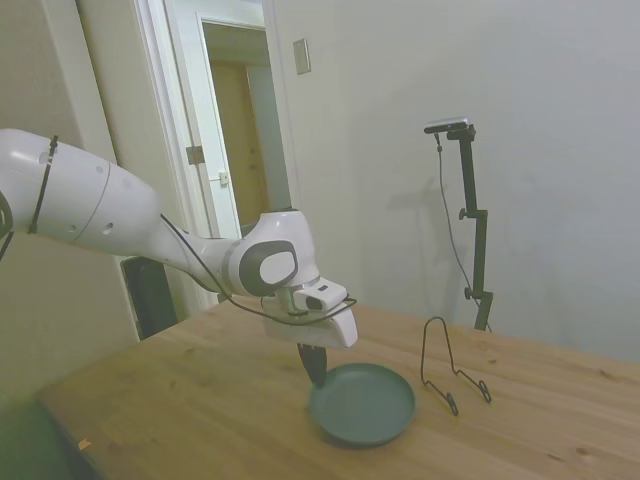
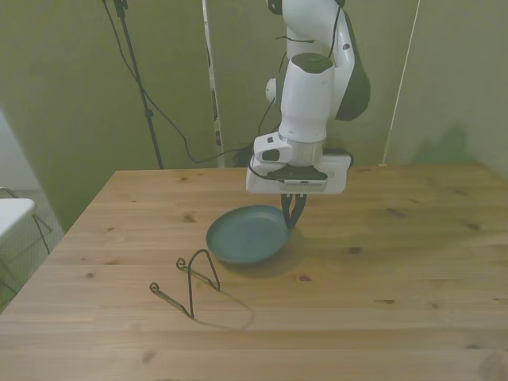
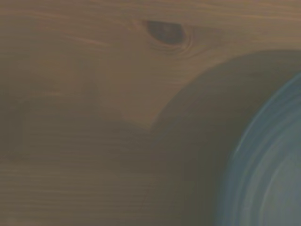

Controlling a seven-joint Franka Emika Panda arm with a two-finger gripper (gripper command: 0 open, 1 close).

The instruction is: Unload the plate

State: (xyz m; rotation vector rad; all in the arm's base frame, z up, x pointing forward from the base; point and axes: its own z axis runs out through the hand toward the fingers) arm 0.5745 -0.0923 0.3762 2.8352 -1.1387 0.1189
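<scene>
Your fingers (image 2: 293, 216) pinch the rim of the plate (image 2: 248, 235) at its edge toward the front view's right, closed on it. In the side view the gripper (image 1: 314, 368) holds the plate's left rim, lower centre of frame. Plate sits low over the counter (image 2: 397, 262), slightly tilted; can't tell if it touches. Wrist view shows a blurred teal rim (image 3: 268, 165) with its shadow on the wood. The wire stand (image 2: 190, 282) stands empty, lower left of front view, apart from the plate.
</scene>
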